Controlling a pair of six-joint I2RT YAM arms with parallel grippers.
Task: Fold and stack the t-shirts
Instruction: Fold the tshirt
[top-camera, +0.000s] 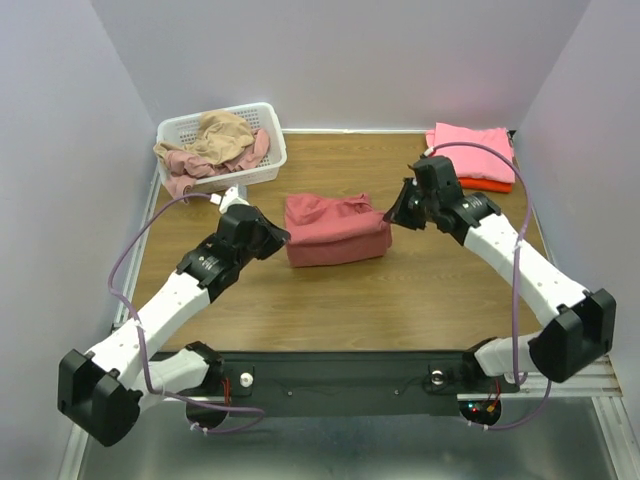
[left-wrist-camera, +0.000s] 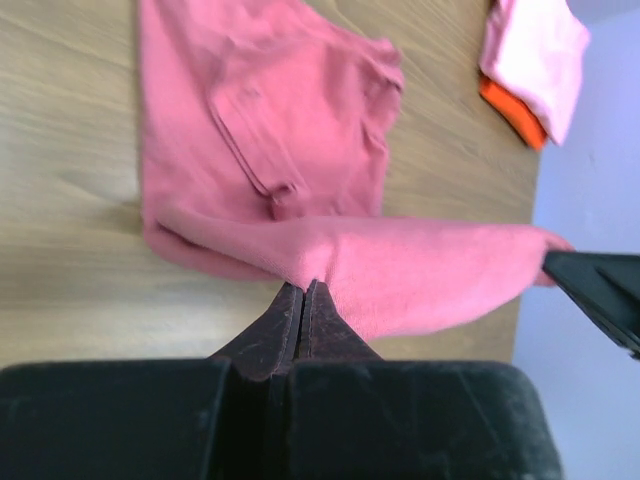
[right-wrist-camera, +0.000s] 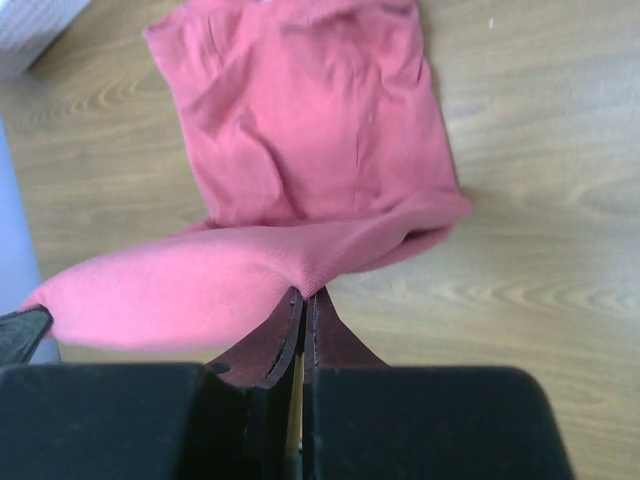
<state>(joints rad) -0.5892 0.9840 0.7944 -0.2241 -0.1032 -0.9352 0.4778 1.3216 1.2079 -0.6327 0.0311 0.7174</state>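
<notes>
The dusty red t-shirt (top-camera: 335, 228) lies partly folded in the middle of the table. My left gripper (top-camera: 283, 237) is shut on its left edge, seen pinching the cloth in the left wrist view (left-wrist-camera: 305, 287). My right gripper (top-camera: 392, 217) is shut on its right edge, as the right wrist view (right-wrist-camera: 305, 293) shows. The near fold (right-wrist-camera: 230, 280) is lifted and stretched between both grippers, the rest of the shirt (left-wrist-camera: 260, 120) resting flat. A bright pink t-shirt (top-camera: 470, 150) lies folded on an orange-red one (top-camera: 490, 185) at the back right.
A white lattice basket (top-camera: 222, 145) at the back left holds a tan shirt (top-camera: 222, 135) and a pale rose shirt (top-camera: 185, 165). The folded stack also shows in the left wrist view (left-wrist-camera: 535, 65). Purple walls close in the table on three sides.
</notes>
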